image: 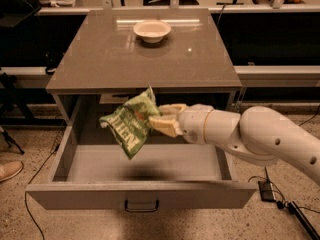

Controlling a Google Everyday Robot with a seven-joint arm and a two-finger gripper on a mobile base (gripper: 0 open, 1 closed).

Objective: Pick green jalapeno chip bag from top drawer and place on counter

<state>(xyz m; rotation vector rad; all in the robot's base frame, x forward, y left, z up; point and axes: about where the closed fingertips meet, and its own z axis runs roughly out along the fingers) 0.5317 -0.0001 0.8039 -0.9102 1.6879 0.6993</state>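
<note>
The gripper (161, 124) is clamped on the right edge of the green jalapeno chip bag (130, 127), which hangs in the air over the open top drawer (140, 194), just below the counter (145, 64) edge. A white bowl (152, 30) sits far back on that glossy top. The floor (30, 149) is speckled. The arm (265, 136) is cut off at right, and the dark background holds perhaps benches.

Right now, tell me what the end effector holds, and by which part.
The end effector, over the open top drawer, is shut on the green jalapeno chip bag, pinching the bag's edge nearest the arm.
</note>
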